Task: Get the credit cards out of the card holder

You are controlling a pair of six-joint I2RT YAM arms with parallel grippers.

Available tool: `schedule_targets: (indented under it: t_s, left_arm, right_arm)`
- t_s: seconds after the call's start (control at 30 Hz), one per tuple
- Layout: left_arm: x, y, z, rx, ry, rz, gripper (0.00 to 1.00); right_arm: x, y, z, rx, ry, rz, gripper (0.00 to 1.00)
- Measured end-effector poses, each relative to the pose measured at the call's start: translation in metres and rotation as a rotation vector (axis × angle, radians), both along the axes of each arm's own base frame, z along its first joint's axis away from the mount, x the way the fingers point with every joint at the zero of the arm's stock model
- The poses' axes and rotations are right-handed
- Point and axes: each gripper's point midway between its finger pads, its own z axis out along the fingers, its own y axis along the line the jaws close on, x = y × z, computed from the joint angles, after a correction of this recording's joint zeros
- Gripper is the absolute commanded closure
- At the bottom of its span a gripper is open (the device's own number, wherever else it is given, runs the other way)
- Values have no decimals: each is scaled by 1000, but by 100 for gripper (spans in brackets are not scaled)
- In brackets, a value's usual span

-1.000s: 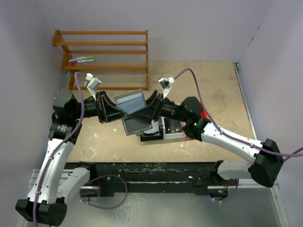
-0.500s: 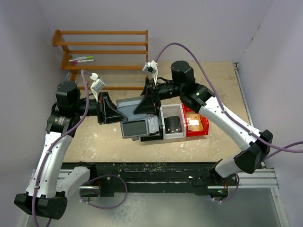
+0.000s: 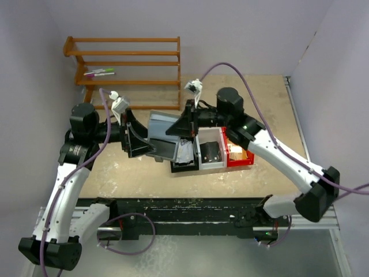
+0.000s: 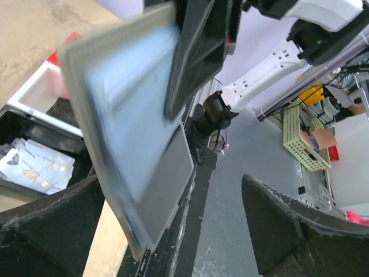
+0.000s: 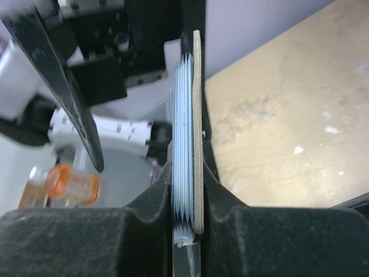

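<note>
The card holder (image 3: 163, 136), a flat blue-grey wallet with a darker pocket panel, hangs tilted above the table between both arms. My right gripper (image 3: 184, 127) is shut on its far edge. In the right wrist view the holder (image 5: 190, 115) stands edge-on, pinched at the right gripper (image 5: 188, 180). My left gripper (image 3: 143, 137) stands open around the holder's near side without pressing it. In the left wrist view the left gripper (image 4: 173, 193) is wide apart and the holder (image 4: 127, 115) is blurred. Pale silvery packets lie in the black bin (image 3: 185, 164).
Three small bins sit side by side under the holder: black, white (image 3: 211, 164) and red (image 3: 242, 159). A wooden rack (image 3: 124, 63) with markers stands at the back left. Purple walls close in left and right.
My left gripper opened and let go of the holder. My right gripper closed on its far edge, and the holder swung more upright and shifted slightly right.
</note>
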Motion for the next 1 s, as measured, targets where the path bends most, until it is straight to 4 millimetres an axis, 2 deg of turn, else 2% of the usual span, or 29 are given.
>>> schedule_targets:
  t_s: [0.1,0.3,0.43,0.53,0.63,0.73,0.83,0.9,1.0]
  left_arm:
    - [-2,0,-7,-44,13,51,2]
    - [8,-3,-12,-118,128,99,15]
    - [16,-6,-18,-176,239,120,17]
    - [17,-8,-10,-235,282,113,19]
    - [14,-8,6,-281,282,95,31]
    - [11,-8,16,-306,267,82,53]
    - [9,-8,19,-319,261,73,68]
    - [6,-8,17,-319,273,66,72]
    - [4,-8,15,-314,278,55,72]
  right_arm:
    - [7,-12,7,83,-3,-153,100]
    - [13,-36,44,336,-25,-350,100]
    - [10,-34,47,410,1,-384,100]
    - [7,-30,44,430,20,-395,100]
    - [3,-27,42,463,38,-404,100]
    - [0,-25,40,491,51,-414,100]
    - [-1,-25,38,525,60,-438,100]
    - [0,-27,34,540,69,-461,100]
    - [4,-34,27,557,86,-503,100]
